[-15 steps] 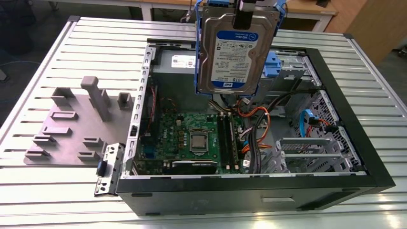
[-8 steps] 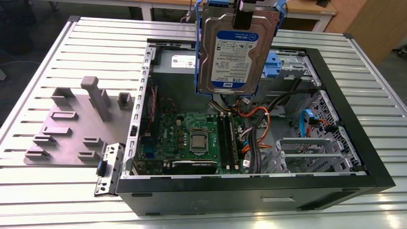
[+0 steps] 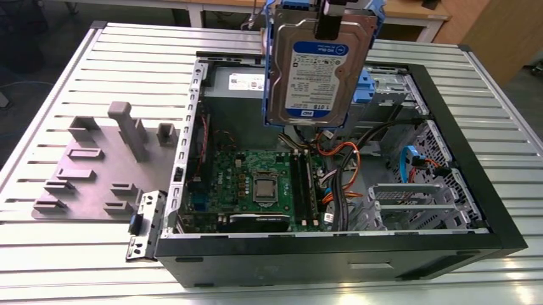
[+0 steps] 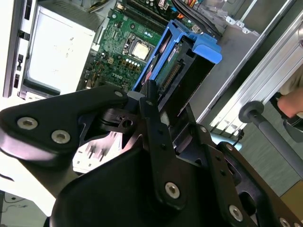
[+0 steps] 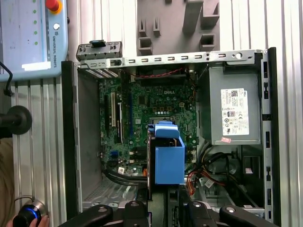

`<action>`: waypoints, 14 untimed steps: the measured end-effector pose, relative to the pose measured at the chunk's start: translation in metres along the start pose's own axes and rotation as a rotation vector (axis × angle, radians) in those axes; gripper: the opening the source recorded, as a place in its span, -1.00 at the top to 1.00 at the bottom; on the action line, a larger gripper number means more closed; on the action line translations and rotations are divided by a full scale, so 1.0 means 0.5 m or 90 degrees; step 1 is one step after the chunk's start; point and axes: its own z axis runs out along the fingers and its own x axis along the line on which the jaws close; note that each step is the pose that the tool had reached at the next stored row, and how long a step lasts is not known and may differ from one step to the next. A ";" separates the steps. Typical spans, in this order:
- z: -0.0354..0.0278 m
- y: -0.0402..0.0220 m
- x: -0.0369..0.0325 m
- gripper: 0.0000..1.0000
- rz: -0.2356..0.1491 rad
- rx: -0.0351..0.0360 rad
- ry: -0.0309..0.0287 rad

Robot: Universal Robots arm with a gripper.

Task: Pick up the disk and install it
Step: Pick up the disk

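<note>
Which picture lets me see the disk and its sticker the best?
The exterior view: the disk hangs upright over the open computer case, its labelled face toward the camera. In both wrist views you mostly see its blue carrier from the end, not the label.

I see the disk (image 3: 318,70) hanging from the gripper (image 3: 329,24) above the open computer case (image 3: 339,254), over its motherboard (image 3: 254,184). The case lies on the slatted table (image 3: 68,260), a fixture plate (image 3: 93,178) beside it on the exterior view's left.
</note>
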 end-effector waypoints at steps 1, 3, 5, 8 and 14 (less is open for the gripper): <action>0.000 -0.002 0.000 0.31 0.000 0.0000 -0.0001; 0.001 -0.004 0.000 0.31 0.000 -0.0004 -0.0060; 0.002 -0.004 0.001 0.31 -0.001 -0.0012 -0.0223; 0.003 -0.004 0.005 0.31 -0.001 -0.0021 -0.0396; 0.009 -0.006 0.042 0.31 -0.001 -0.0021 -0.0403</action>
